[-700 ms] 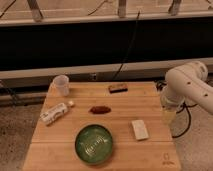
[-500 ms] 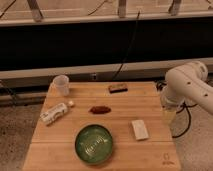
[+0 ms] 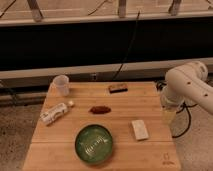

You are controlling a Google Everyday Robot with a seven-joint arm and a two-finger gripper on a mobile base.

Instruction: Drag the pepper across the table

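Far left, near the back corner of the worktop (image 3: 125, 112), a pale cup (image 3: 61, 85), upright. Just in front of it, a white bottle (image 3: 54, 113) on its side, cap end toward the middle. Near the centre, the pepper (image 3: 100, 109), dark red-brown, flat on the planks, lying lengthwise left to right, touching nothing else. In front of it, toward the near edge, a green bowl (image 3: 78, 145). Behind the pepper and slightly right, by the back edge, a dark block (image 3: 118, 88) with a light top. Further right, a white bar (image 3: 139, 129) lying flat, and a small dark logo (image 3: 166, 159) at the near right corner. Past the right edge, a white arm (image 3: 187, 87), with the gripper (image 3: 169, 118) hanging downward just beside the worktop's side, well apart from the pepper, spread wide with nothing in it.
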